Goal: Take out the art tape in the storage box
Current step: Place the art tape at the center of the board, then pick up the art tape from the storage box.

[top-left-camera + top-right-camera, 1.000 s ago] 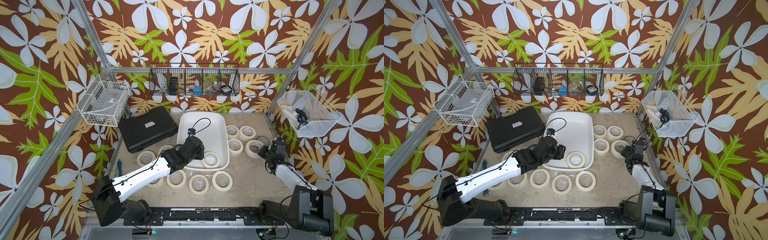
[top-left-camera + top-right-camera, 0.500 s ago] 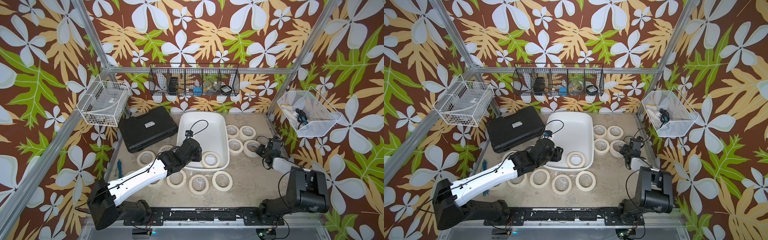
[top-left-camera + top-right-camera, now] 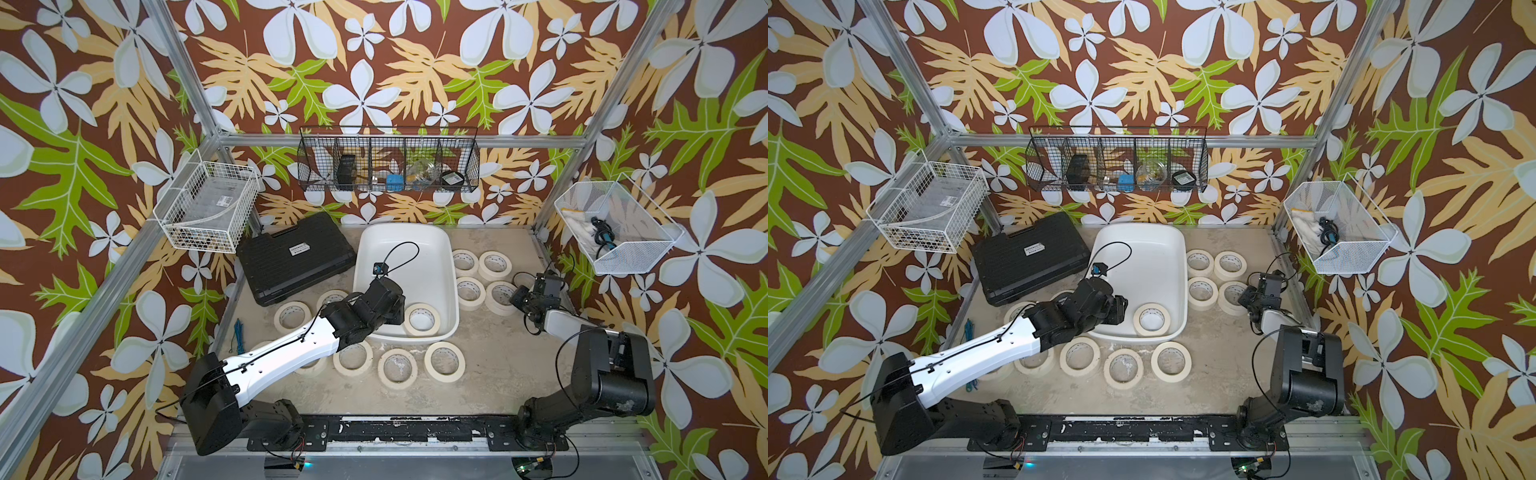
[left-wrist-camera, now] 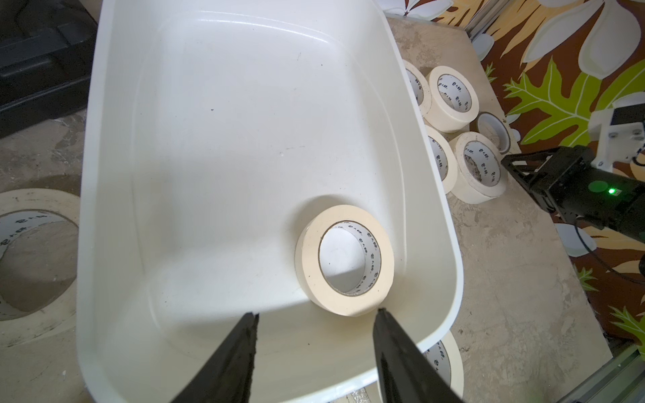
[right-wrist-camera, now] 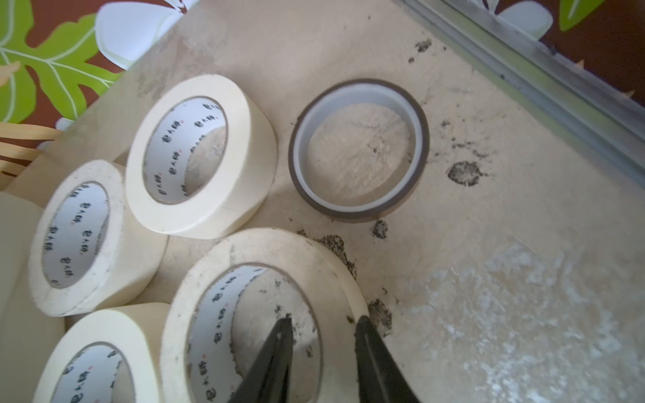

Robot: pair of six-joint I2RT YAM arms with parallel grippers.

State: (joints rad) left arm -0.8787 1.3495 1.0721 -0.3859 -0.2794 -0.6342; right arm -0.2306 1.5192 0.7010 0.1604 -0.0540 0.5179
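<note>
Hovering over one end of the shallow white plastic storage tub (image 4: 227, 122), the left pincer (image 4: 317, 311) has its two black jaws well apart and holds nothing. The only cream-beige masking tape roll (image 4: 307, 254) inside lies flat on the tub floor just ahead of the jaw tips, nearer one jaw than the other and close to the sloping side wall. The right pincer (image 5: 323, 321) is well apart from the tub, jaws partly parted astride the wall of a like roll (image 5: 251, 249) on the mottled beige tabletop (image 3: 498, 353). A gap shows at the inner jaw, and no hold is evident. Assessment: final pickup, approach stage. The next move calls for setting the left pincer over the roll, one jaw in the core and one outside, then closing and lifting clear of the rim. Clearance against the wall looks tight.
</note>
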